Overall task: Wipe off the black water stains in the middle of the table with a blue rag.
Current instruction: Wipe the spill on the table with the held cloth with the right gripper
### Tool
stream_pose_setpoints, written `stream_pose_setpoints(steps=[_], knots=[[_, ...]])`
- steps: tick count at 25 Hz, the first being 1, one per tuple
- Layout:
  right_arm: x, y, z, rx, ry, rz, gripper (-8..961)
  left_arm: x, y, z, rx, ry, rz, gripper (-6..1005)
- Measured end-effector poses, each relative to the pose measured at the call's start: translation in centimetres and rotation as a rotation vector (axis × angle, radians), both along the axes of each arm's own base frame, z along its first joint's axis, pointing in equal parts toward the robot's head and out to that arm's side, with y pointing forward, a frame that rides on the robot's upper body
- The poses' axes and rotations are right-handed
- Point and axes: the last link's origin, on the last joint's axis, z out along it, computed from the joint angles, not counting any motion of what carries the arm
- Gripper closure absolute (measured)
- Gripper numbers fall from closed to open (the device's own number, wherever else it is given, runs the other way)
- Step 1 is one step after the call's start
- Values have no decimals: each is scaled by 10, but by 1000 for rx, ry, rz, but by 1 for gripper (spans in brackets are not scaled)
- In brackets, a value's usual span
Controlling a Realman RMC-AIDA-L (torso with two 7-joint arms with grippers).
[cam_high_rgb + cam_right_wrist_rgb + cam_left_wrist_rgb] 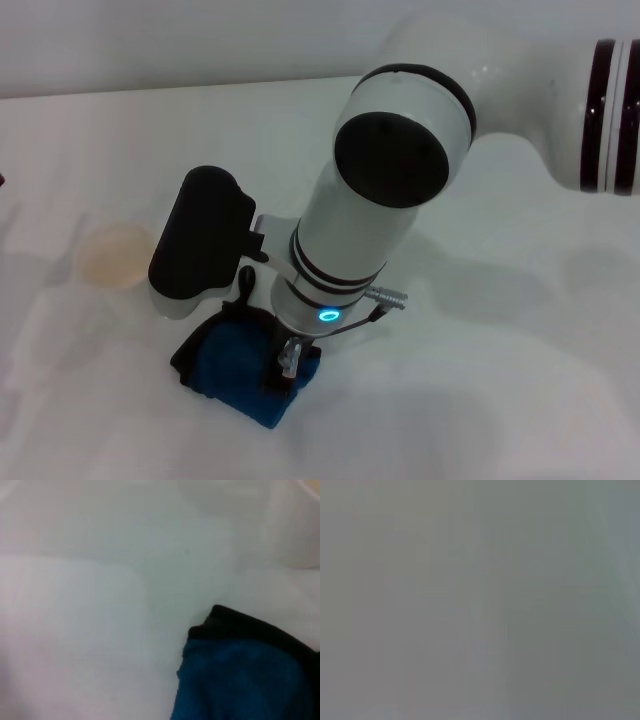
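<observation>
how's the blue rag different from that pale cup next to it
The blue rag is bright blue with black edging; the cup is pale and opaque. The rag lies crumpled and soft under the right gripper; the cup stands upright, rigid and round, with nothing touching it. The rag is nearer the robot, the cup farther and to its left. Both rest on the white table.

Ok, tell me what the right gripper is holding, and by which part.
The right gripper is down on the blue rag, near its right edge; whether it actually grips it cannot be told.

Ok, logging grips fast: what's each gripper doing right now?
Right gripper: down on the folded bright blue rag; grip cannot be told.
Left gripper: not in view.
</observation>
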Motion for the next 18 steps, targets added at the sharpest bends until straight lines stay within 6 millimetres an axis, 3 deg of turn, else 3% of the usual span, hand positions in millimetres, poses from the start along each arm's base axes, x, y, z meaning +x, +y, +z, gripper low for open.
stream_pose_setpoints(steps=[9, 18], knots=[[20, 35, 8, 138, -5, -31, 866, 0, -3, -2, -8, -2, -2, 119], [44, 86, 41, 347, -55, -56, 880, 1, -6, -5, -1, 3, -3, 120]])
